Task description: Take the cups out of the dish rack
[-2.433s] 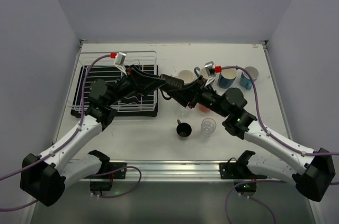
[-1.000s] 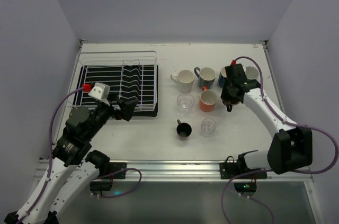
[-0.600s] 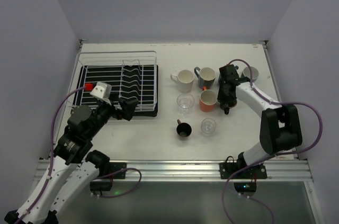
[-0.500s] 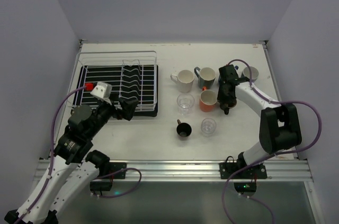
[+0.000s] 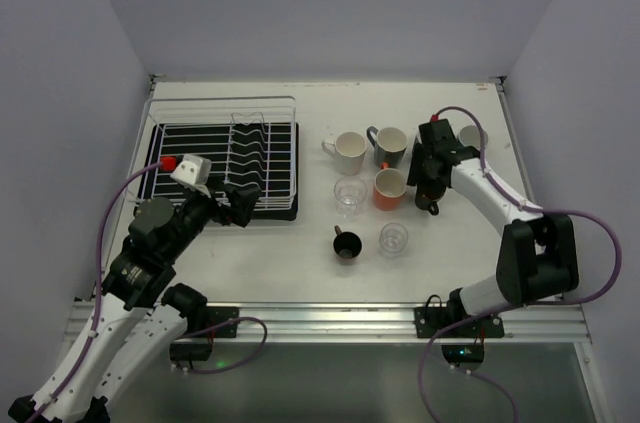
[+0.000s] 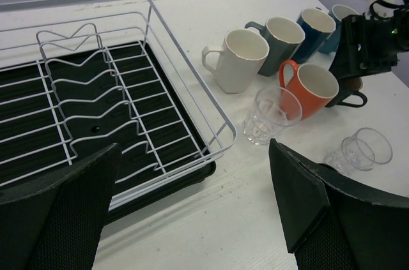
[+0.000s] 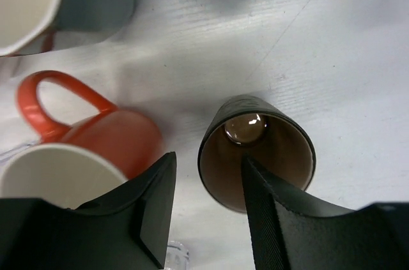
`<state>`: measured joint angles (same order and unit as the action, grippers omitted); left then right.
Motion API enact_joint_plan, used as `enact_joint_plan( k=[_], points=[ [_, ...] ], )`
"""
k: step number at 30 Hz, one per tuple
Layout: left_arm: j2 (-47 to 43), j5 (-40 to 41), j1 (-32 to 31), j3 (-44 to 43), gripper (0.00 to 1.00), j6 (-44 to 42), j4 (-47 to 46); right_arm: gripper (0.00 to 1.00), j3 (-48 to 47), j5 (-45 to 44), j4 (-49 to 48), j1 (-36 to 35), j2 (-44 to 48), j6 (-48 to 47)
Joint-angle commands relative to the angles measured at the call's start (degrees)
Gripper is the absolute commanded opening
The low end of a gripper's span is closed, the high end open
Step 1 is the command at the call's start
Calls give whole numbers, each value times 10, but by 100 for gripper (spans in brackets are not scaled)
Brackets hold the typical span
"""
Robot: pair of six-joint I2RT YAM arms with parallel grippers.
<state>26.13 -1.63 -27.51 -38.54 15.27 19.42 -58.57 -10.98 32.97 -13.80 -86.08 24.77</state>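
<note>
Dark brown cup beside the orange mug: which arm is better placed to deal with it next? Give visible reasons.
Right. The right gripper straddles the dark brown cup's rim, jaws parted. The left gripper hangs open near the dish rack, well away.

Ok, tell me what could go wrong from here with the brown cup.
1. The right gripper has its jaws astride the rim of the brown cup, one apparently inside it. Pulling away sideways rather than straight up could drag or tip the cup.
2. The orange mug stands close beside it, so a tipped cup or a swinging gripper could knock it.
</note>
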Motion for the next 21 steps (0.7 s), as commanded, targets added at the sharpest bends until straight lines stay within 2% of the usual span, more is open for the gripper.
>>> enact_joint_plan(
  k=[1,6,9,10,12,15,16,17,21],
  points=[
    [6,13,0,0,100,-14,-7,48,-7,-7,0,1,71,5],
    [16,13,1,-14,100,-13,-6,54,3,-21,16,1,178,6],
    [27,9,0,-38,100,-9,-3,64,14,-32,13,1,242,3],
    [33,2,0,-46,100,-8,-3,70,23,-32,8,1,290,-1],
    [38,-7,0,-73,100,-6,-3,77,35,-17,-15,1,346,-5],
    [54,-14,0,-115,100,-3,4,90,49,20,-54,1,492,-4],
    [55,-10,0,-125,100,-2,6,95,52,29,-64,1,493,-3],
    [53,-6,0,-143,100,1,9,99,54,38,-76,1,547,-3],
    [38,28,0,-178,100,6,11,99,65,69,-118,1,658,2]
  ],
)
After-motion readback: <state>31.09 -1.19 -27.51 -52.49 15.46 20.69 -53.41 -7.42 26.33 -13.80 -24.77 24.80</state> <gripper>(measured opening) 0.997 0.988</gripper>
